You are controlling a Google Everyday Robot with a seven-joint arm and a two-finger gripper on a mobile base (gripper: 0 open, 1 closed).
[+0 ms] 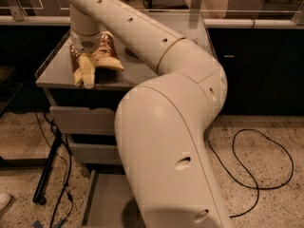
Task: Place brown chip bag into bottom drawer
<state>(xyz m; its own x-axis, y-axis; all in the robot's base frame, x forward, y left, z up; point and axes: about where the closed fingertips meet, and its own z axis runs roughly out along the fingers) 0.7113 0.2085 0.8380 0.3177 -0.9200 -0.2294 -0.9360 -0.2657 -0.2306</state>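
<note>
Okay, I've got the gripper [84, 79] down on the cabinet [54, 72] top, at its front edge, right on the bag [109, 56]. The bag lies flat on the top, toward the front left, and the wrist covers its left part. From here I cannot tell whether the gripper is clamped on the bag or only resting over it, so I won't assume a hold.

The drawer [105, 199] I want is at the foot of the cabinet, pulled out, grey floor showing. The 2 upper drawers [80, 120] are shut. My own arm [166, 127] fills the middle of the view and hides the drawer's right side.

How it'll handle, as I judge it: light, crinkly, mostly air, with slick film. It'll crumple under a pinch and could slide out of a loose one. The chips inside crush easily, so no squeezing the belly. I'd go for a seam or the gathered edge nearest the cabinet front, where the film is doubled and stiffer.

The carry runs from the top, out past the front, then down to the drawer. A limp bag will dangle and may catch the cabinet's front edge, so I'd clear the front well before dropping.
</note>
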